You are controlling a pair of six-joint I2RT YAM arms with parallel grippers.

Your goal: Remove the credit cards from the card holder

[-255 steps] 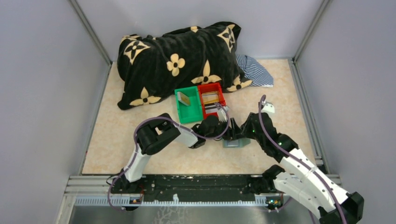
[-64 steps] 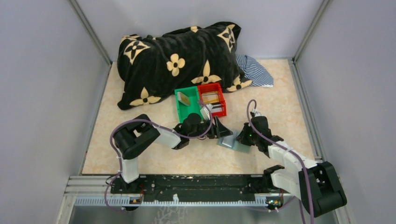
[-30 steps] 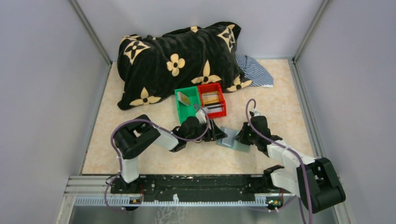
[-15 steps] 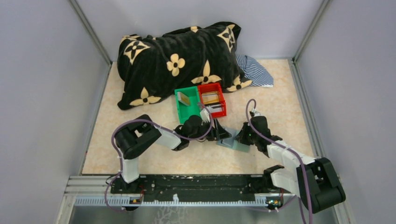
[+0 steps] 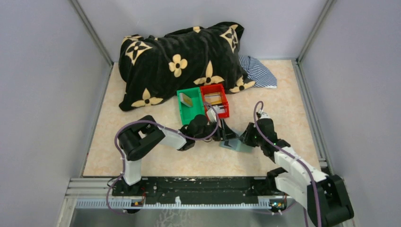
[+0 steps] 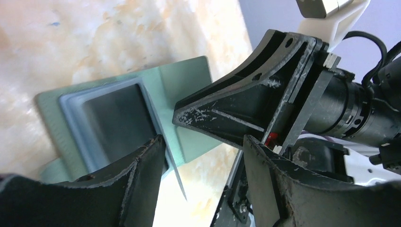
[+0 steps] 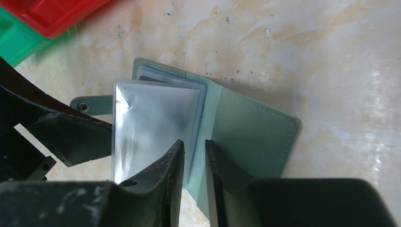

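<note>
Right claw (image 7: 194,147): fingers sitting almost together, empty, just above the card holder (image 7: 248,127), which is lying open on the desk (image 7: 331,56) at the centre of the top view. Left claw (image 6: 202,142): fingers standing apart, hovering close to the holder's left edge. Credit cards (image 5: 213,100) are lying in the red bin (image 5: 224,105) and a tan card (image 5: 187,100) is leaning in the green bin (image 5: 189,114), both bins sitting just above the holder in the frame.

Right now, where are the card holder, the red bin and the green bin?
card holder (image 7: 250,127): right wrist view, on its open green panel.
red bin (image 5: 211,86): top view, on its far rim.
green bin (image 5: 190,112): top view, on its bare floor.
</note>
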